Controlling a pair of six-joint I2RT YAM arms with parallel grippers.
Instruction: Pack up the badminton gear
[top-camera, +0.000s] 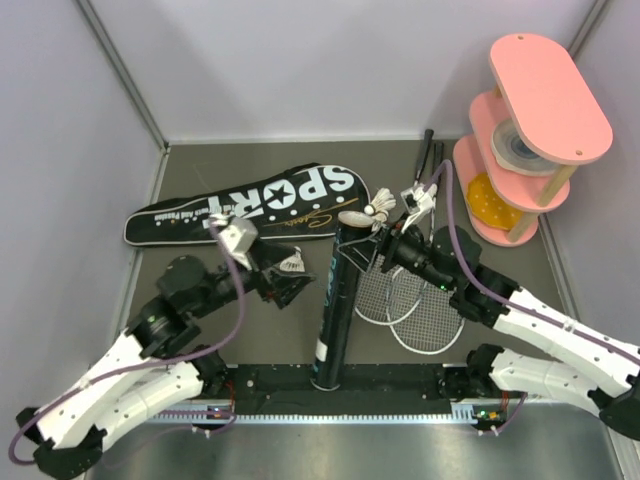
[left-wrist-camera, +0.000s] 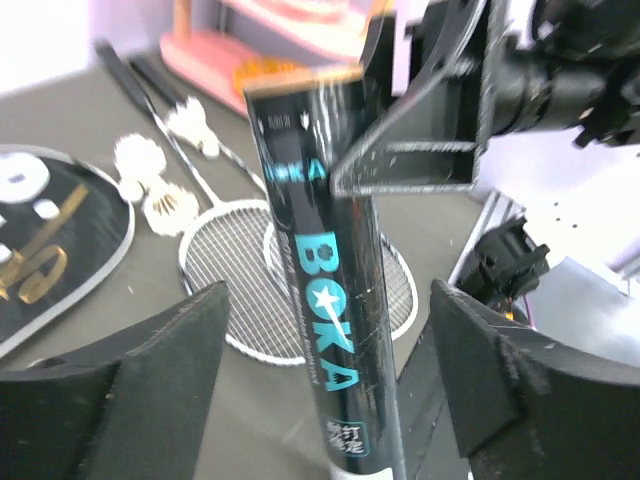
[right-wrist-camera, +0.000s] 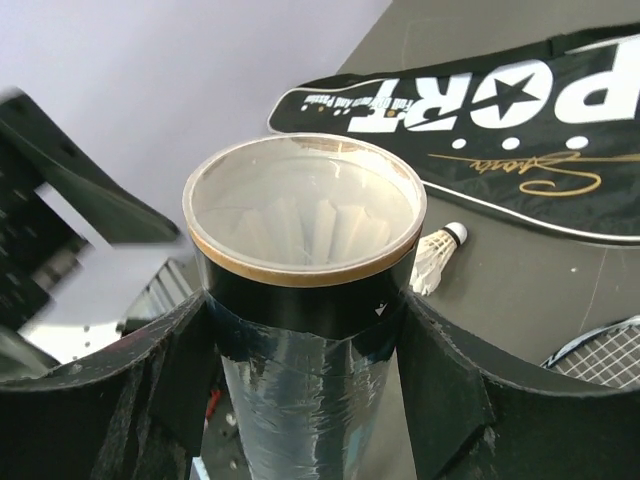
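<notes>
The long black "BOKA" shuttle tube (top-camera: 335, 300) is held up with its foot over the table's near edge. My right gripper (right-wrist-camera: 305, 340) is shut on it just below its open rim (right-wrist-camera: 305, 210), and white feathers show inside. My left gripper (left-wrist-camera: 330, 400) is open, with the tube (left-wrist-camera: 320, 300) ahead of its fingertips. One shuttlecock (top-camera: 292, 265) lies by the left gripper (top-camera: 285, 282), and others (top-camera: 380, 205) lie near the racket shafts. Two silver rackets (top-camera: 420, 295) lie crossed on the right. The black "SPORT" bag (top-camera: 250, 205) lies flat at the back left.
The pink tiered stand (top-camera: 530, 130) stands at the back right corner. Grey walls close in the table at the left and back. A black rail (top-camera: 380, 385) runs along the near edge between the arm bases.
</notes>
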